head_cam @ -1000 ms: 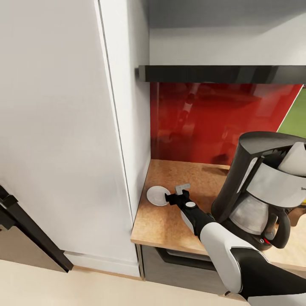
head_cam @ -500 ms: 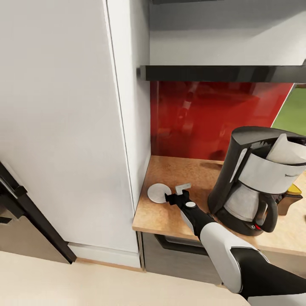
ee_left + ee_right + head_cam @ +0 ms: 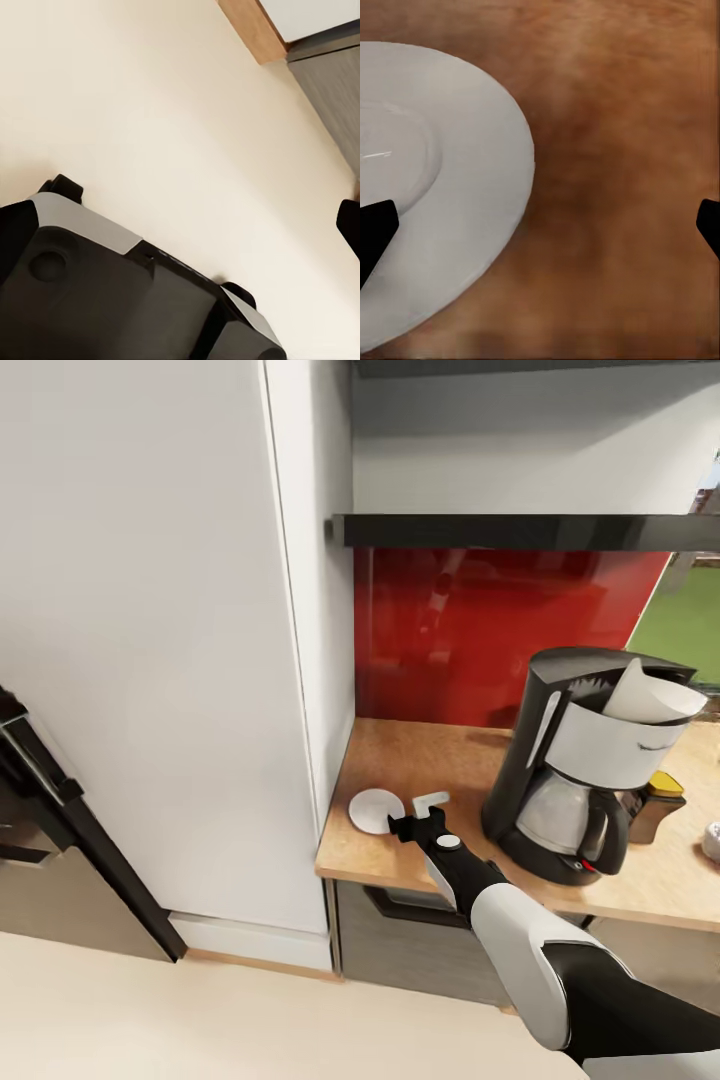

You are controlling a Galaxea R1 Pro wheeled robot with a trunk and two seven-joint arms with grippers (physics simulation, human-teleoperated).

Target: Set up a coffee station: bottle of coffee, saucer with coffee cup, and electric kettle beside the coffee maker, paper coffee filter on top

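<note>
Saucer, small flat round white plate [image 3: 374, 809], lies on the speckled wood-toned countertop [image 3: 400, 755], at nine o'clock of the tall black drip coffee maker [image 3: 580, 760]; my right claw [image 3: 418, 812] hangs spread beside it. Through my right wrist, the plate's rim [image 3: 472, 225] sits between my parted fingertips, so I judge saucer placement finishing; next comes lifting clear to fetch the cup.

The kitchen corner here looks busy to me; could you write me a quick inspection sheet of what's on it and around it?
Surface: wood-toned countertop, over grey cabinet fronts.
Job's things: saucer flat on the counter near the left end, nothing on it; coffee maker upright, with a white paper filter in its top; yellow-lidded coffee jar just behind it to the right.
Clutter: a pale rounded thing at the picture's right edge, too cut off to name.
Grippers: right gripper open, beside the saucer; left gripper over the floor, state unclear.
Cables: nothing seen.
Surroundings: black wall shelf, red backsplash, tall white cabinet.
</note>
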